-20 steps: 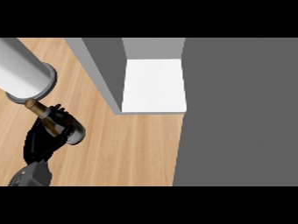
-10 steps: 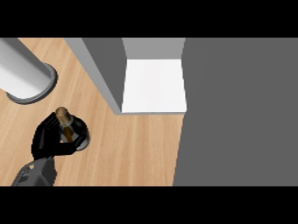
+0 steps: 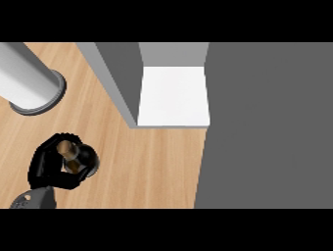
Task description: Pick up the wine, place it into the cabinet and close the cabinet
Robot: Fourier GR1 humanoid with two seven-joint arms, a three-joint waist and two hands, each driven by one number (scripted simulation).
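Left hand (image 3: 54, 164) curled round wine bottle (image 3: 71, 152); risk: bottle striking open cabinet (image 3: 173, 95) door edge if carried low.

Wine (image 3: 69, 156) mostly hidden inside curled left hand (image 3: 54, 166); only the tan neck top and part of the dark body showed. Left forearm (image 3: 34, 200) cut by lower edge. Cabinet (image 3: 173, 93) interior cut at top. Right hand out of view.
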